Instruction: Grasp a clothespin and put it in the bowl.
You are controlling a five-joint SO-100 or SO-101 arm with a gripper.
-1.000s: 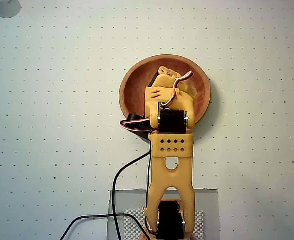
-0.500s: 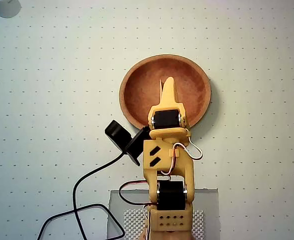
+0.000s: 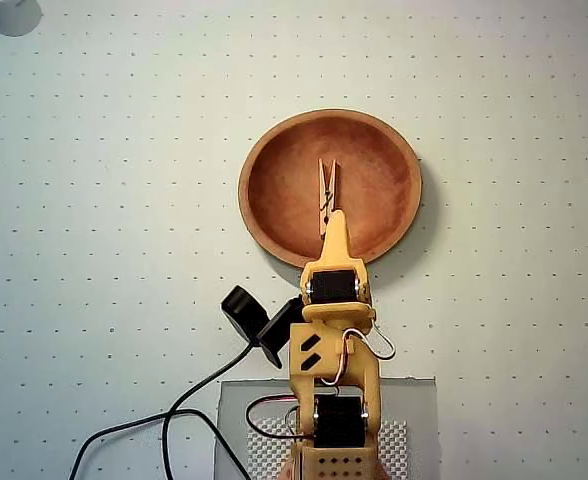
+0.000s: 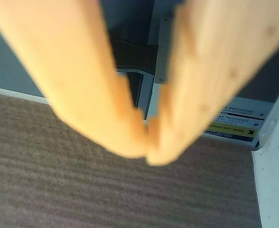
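Bench: a pale surface (image 3: 494,90) printed with a regular grid of small dots fills the overhead view; a strip of darker floor shows past its left edge near the upper left corner.
Room: the wrist view looks outward over brownish carpet (image 4: 106,190) toward a dark panel and a white device with a yellow label (image 4: 234,128); a sliver of the dotted surface shows at its lower right corner.
Mat: a grey plate (image 3: 419,420) lies at the middle of the bench's near edge, under the arm's base.
Bowl: the bowl (image 3: 274,215) sits near the middle of the bench, a little toward the far edge, upright.
Contents: the clothespin (image 3: 327,190) lies inside the bowl, lengthwise toward the arm, roughly at the bowl's centre line.
Arm: the orange arm (image 3: 334,400) reaches from the near edge toward the bowl; a black camera (image 3: 259,318) with a black cable (image 3: 174,420) hangs off its left side in the overhead view.
Gripper: the gripper (image 3: 336,218) tapers to a point over the bowl's near rim, its tip at the clothespin's near end; whether it touches cannot be told.
Fingers: in the wrist view the two orange fingers (image 4: 97,104) meet at their tips, pressed together with nothing visible between them.
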